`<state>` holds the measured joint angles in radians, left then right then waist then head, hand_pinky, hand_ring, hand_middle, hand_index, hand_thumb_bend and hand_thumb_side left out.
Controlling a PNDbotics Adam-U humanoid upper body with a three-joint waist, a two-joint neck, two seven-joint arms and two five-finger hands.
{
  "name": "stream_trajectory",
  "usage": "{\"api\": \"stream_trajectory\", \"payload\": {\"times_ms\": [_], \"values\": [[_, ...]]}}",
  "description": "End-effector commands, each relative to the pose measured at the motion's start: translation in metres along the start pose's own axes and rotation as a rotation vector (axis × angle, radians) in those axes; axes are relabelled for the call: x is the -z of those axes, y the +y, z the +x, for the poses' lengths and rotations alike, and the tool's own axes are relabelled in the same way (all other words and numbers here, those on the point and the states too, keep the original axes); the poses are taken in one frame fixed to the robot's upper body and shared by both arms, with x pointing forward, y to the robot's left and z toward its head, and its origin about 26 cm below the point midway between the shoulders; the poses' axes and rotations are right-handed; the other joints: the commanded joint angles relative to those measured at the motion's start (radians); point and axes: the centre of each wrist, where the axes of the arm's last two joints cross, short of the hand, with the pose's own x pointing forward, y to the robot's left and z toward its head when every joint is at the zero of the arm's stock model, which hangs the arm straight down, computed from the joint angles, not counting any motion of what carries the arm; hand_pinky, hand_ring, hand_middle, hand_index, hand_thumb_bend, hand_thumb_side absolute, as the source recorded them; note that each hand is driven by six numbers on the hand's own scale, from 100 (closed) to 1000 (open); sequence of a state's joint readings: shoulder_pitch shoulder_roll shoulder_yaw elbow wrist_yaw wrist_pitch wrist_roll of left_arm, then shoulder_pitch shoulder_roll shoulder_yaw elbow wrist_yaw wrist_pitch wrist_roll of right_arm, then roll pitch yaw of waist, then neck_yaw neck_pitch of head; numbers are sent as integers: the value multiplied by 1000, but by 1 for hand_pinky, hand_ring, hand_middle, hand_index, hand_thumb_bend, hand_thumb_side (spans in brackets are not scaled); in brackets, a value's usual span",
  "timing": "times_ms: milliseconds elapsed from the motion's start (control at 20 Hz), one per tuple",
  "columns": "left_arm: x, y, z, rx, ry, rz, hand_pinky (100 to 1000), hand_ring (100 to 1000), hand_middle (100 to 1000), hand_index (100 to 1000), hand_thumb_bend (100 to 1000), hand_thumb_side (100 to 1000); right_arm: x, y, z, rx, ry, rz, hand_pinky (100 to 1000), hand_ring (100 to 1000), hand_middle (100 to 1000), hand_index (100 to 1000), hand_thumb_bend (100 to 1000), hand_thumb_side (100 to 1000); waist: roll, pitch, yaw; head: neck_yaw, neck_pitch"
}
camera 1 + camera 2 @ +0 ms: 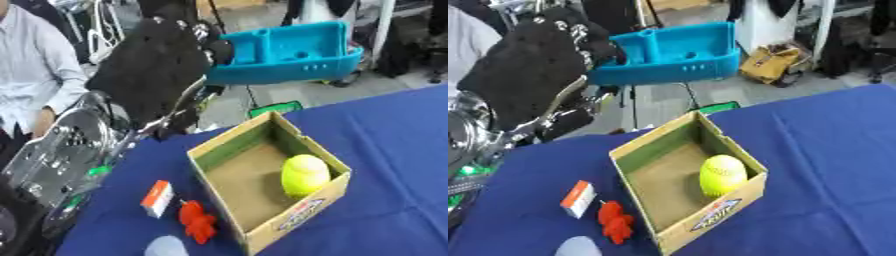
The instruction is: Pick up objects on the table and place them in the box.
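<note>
Box [325,192] sits open-topped on the blue table [394,150], skewed so its long axis runs from near-left to far-right; a yellow-green ball [304,174] already lies inside, against the right-hand wall. Left hand [153,75] raised high at the upper left, well above the cloth, back of hand toward the camera; the fingers look bent, and they hold a teal plastic tray by its end. Right hand not seen. Remaining items lie down and to the right of that hand, just left of the box: small orange-and-white carton [158,198], long axis running near-to-far and slightly tilted; red lumpy toy [198,221] close beside the box wall, elongated toward the near edge; pale rounded thing [166,246] at the bottom edge. Judgement: left arm nearer, its hand already taken up with the tray
</note>
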<state>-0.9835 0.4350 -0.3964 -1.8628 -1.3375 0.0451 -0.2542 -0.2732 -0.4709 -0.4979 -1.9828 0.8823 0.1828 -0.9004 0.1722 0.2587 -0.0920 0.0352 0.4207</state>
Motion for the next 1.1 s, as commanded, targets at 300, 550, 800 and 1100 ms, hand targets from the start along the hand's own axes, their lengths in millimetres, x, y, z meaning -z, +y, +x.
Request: {"api": "stream_trajectory", "payload": {"times_ms": [300, 550, 800, 1100], "values": [[9, -20, 6, 76, -23, 2, 767, 496, 460, 648, 100, 100, 12, -1, 5, 26, -19, -37, 873, 769, 508, 593, 100, 420, -7, -12, -3, 5, -4], [10, -37, 9, 101, -34, -13, 765, 504, 472, 653, 100, 100, 13, -1, 6, 33, -18, -39, 873, 768, 509, 593, 100, 419, -9, -11, -5, 5, -3], [10, -53, 11, 123, -38, -39, 769, 507, 478, 656, 100, 100, 13, -1, 6, 32, -17, -40, 872, 768, 509, 593, 100, 420, -11, -9, -9, 5, -6], [11, -67, 17, 138, -67, -55, 769, 513, 490, 662, 100, 100, 13, -1, 6, 34, -15, -40, 872, 768, 509, 593, 100, 419, -12, -7, -10, 4, -8]]}}
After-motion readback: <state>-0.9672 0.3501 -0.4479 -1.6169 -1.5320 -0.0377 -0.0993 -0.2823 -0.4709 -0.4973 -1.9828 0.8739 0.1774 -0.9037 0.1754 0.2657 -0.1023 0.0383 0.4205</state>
